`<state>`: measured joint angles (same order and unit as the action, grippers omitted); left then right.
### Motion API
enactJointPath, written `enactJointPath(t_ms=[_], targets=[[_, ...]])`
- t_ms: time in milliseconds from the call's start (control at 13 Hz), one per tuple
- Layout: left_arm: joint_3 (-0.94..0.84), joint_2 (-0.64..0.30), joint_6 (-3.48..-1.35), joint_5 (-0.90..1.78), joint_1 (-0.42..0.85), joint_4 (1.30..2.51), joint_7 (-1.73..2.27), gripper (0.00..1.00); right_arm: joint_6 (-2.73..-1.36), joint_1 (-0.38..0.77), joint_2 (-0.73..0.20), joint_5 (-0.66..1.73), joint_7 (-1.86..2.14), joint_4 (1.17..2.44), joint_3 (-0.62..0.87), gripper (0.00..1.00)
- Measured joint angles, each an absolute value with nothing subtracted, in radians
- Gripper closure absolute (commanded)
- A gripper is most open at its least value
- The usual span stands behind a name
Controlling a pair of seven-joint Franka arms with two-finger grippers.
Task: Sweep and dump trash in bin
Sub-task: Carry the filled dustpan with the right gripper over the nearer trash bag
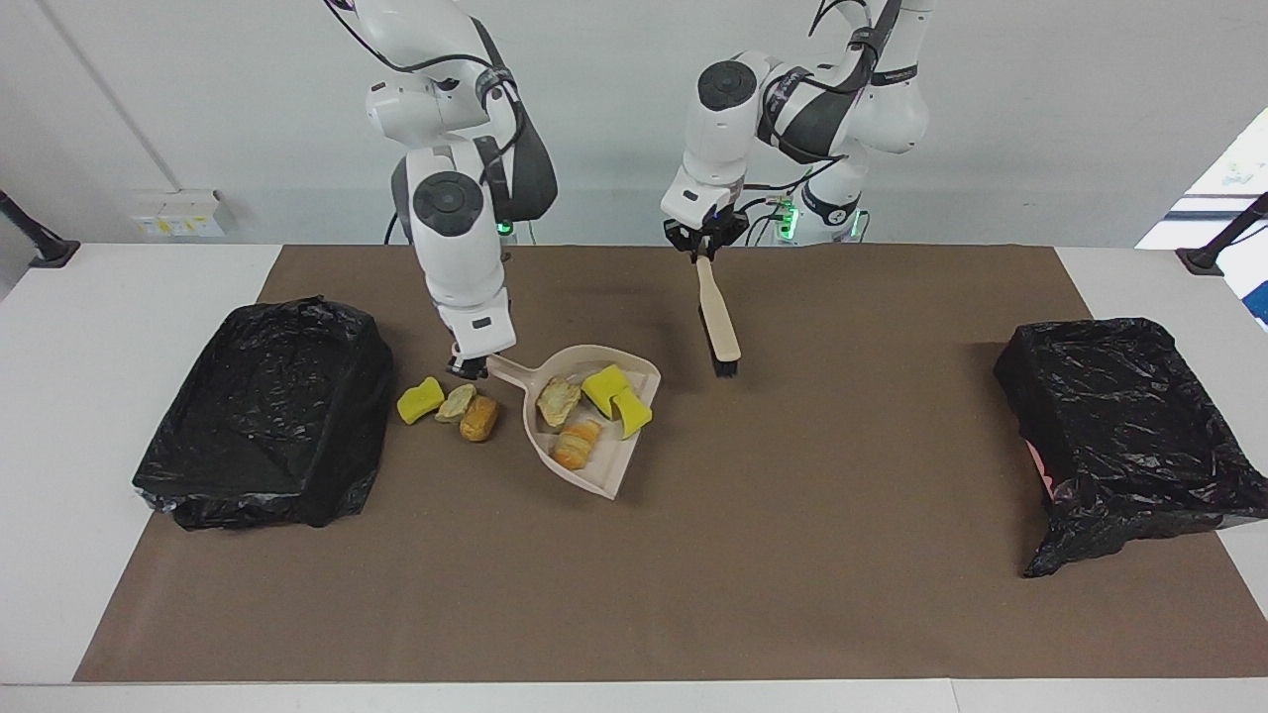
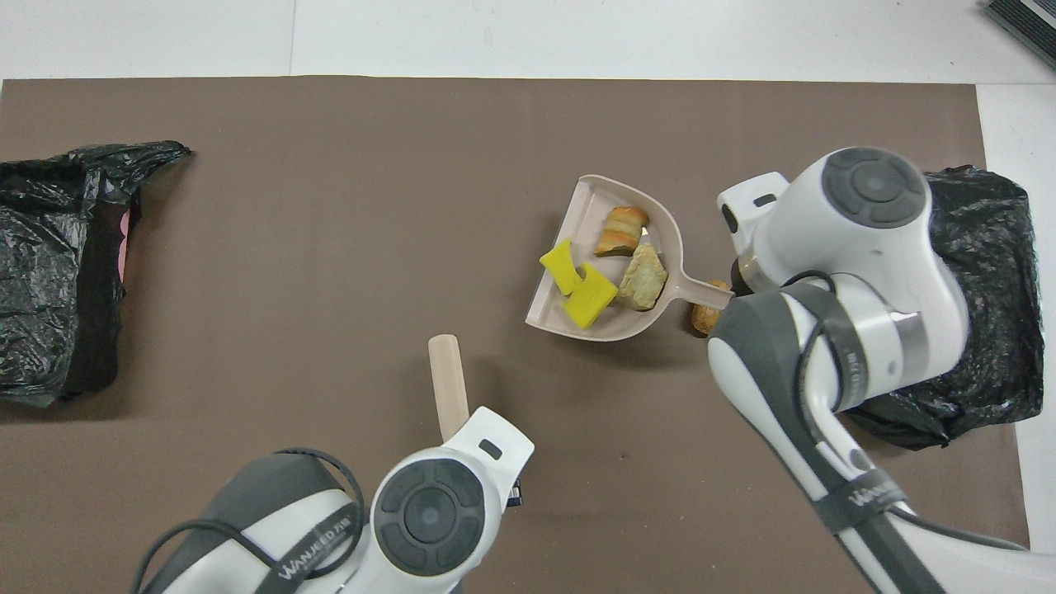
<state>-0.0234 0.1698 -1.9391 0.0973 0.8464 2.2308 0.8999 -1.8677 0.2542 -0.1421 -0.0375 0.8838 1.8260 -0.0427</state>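
Beige plastic is doing the carrying here: the dustpan (image 1: pixel 592 416) is hanging in the air over the brown mat (image 1: pixel 693 594), its handle clamped between the closed fingers of the right gripper (image 1: pixel 469 368), and four pieces of trash are riding in its tray, namely two yellow sponge chunks (image 1: pixel 616 393), a pale rock-like bit (image 1: pixel 558 398) and an orange-brown bread-like piece (image 1: pixel 578 444). Three more pieces are lying on the mat just beside the bin: a yellow sponge (image 1: pixel 420 399), a pale lump (image 1: pixel 457 402) and a bread-like lump (image 1: pixel 479 418), all touching one another in a row. That bin (image 1: pixel 263 411), lined with a black bag, is sitting at the right arm's end of the table; a second black-lined bin (image 1: pixel 1129 416) is sitting at the left arm's end, well apart. The left gripper (image 1: pixel 703 246) is gripping the beige brush (image 1: pixel 717 322) by its handle tip, fingers closed on it, and the brush is hanging bristles-down over the mat, clear of the dustpan.
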Motion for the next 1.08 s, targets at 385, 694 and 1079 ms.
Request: enactJointPath(t_ms=[385, 694, 1079], targets=[[-0.030, 0.209, -2.075, 0.097, 1.037, 2.358, 1.061, 1.00, -1.773, 0.066, -0.086, 0.011, 0.957, 1.732, -0.048, 1.00], [-0.032, 0.214, -2.215, 0.097, 1.101, 2.496, 1.091, 1.00, -1.712, -0.152, -0.085, 0.056, 1.194, 1.700, -0.053, 1.00], [-0.030, 0.227, -2.254, 0.097, 1.101, 2.543, 1.086, 0.56, -1.697, -0.348, -0.084, -0.067, 1.442, 1.692, -0.074, 1.00]])
